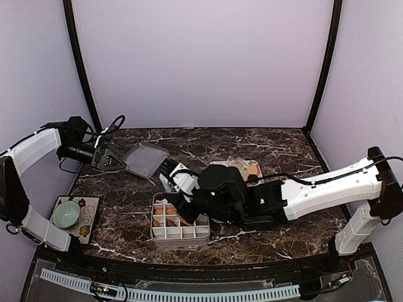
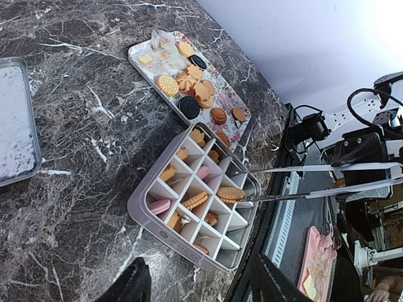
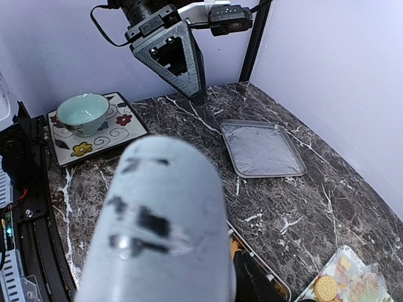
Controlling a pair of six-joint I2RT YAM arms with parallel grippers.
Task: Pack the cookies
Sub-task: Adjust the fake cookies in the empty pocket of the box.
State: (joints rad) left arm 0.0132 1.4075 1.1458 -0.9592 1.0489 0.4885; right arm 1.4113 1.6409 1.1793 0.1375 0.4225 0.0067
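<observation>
Divided box (image 2: 143, 204), nearest the bases: cookies (image 2: 195, 200) in several cells, its right side covered overhead by the right arm (image 1: 315, 192). Tongs (image 2: 302, 168) open, one cookie by their tips in it. Right claw hidden behind a blurred grey mass (image 3: 160, 220), so its grip cannot be told. Beyond, tray (image 2: 141, 70) carries more, perhaps a dozen; left claw (image 2: 198, 284) spread, just beside the lid (image 1: 145, 159).
</observation>
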